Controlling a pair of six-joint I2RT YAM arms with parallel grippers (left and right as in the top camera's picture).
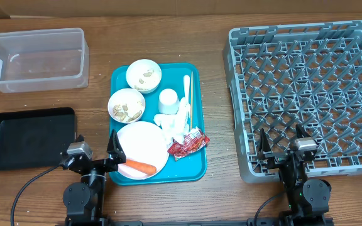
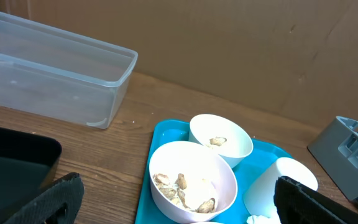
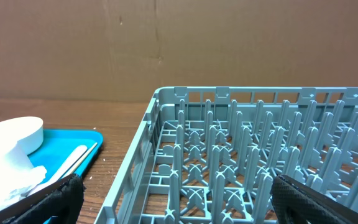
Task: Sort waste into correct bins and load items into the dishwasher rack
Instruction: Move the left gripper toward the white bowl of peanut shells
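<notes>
**While both end effectors hang released, the waste and dishes sit on the teal tray**

As the overhead view shows, the left end effector hovers at the near edge of the bench with its jaws spread wide and nothing between them. It sits between the black tray on the left and the teal tray on the right. The right end effector is likewise released and holds nothing, above the near left corner of the dishwasher rack, which fills the right side of the bench.

The clear tub stands at the far left, beyond the black tray. The teal tray lies in the middle and carries everything else:

- Two white bowls with beige crumbs sit on its left side, the far bowl just beyond the near bowl.
- A white plate takes the near left corner, with the orange carrot lying on its near edge.
- A small white cup stands right of the bowls.
- Crumpled napkins lie just near of the cup.
- The red wrapper touches the napkins on their near right side.
- The white fork and the chopsticks lie side by side, running near to far along the right of the cup.
</notes>
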